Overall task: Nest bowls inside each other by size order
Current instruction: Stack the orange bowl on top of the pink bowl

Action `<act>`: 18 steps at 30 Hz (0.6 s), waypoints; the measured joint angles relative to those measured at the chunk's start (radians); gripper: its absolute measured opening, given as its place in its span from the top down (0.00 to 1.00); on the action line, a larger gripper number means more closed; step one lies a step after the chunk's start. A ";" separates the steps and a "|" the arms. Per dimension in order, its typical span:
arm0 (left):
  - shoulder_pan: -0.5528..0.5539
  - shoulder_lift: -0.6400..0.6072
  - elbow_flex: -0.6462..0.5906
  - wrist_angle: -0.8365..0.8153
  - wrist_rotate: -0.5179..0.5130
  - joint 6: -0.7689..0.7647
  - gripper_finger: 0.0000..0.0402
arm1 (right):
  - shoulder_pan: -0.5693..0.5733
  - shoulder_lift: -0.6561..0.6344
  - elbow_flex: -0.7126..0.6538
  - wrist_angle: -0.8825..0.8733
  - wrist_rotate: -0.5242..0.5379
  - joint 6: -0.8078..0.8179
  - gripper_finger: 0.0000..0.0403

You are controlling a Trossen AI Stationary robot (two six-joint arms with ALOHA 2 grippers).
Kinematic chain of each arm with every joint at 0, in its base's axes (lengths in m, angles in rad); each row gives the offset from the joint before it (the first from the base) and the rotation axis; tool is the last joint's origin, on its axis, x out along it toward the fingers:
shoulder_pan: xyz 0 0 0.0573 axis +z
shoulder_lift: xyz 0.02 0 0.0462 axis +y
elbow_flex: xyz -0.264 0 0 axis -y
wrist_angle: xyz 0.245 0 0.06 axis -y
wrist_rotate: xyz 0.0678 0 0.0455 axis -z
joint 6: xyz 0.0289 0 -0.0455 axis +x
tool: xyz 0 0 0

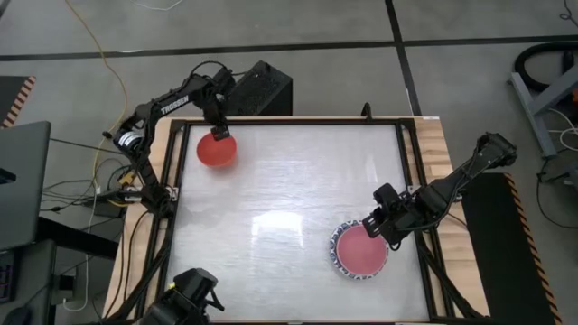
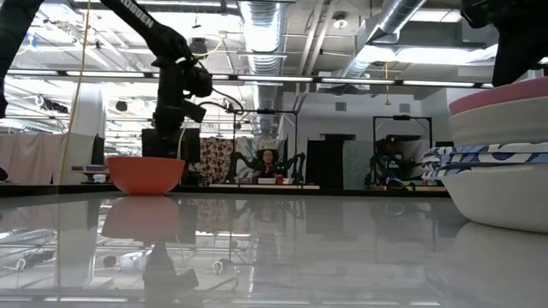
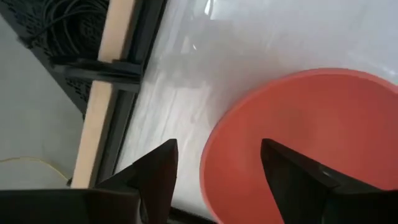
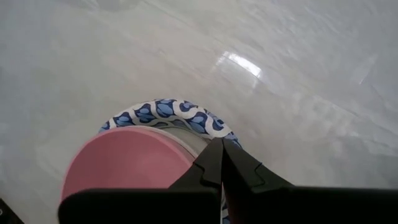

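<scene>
A red bowl (image 1: 217,150) stands on its base at the table's far left; it also shows in the low view (image 2: 145,174). My left gripper (image 1: 219,134) is open above its far rim, with one finger inside the bowl (image 3: 298,180) and one outside (image 3: 155,183). I cannot tell whether they touch. At the near right stands a stack (image 1: 359,253) of blue-patterned white bowls (image 4: 180,113). A pink bowl (image 4: 124,163) is nested on top, above a plain white rim. My right gripper (image 4: 221,163) is shut at the stack's far right rim. My right gripper is shut at the pink bowl's rim (image 4: 189,167), on the stack's far right side, and comes at it slanting down from the table's right. The fingers hold nothing. The pink bowl (image 2: 505,92) sits in the stack, slightly tilted.
A black frame (image 1: 408,171) runs around the white table top. A black box (image 1: 262,88) stands beyond the far left corner. The middle of the table between the red bowl and the stack is bare.
</scene>
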 joint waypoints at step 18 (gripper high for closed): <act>-0.025 0.000 -0.200 0.120 0.068 -0.037 0.76 | -0.001 0.000 0.000 0.000 -0.032 -0.003 0.94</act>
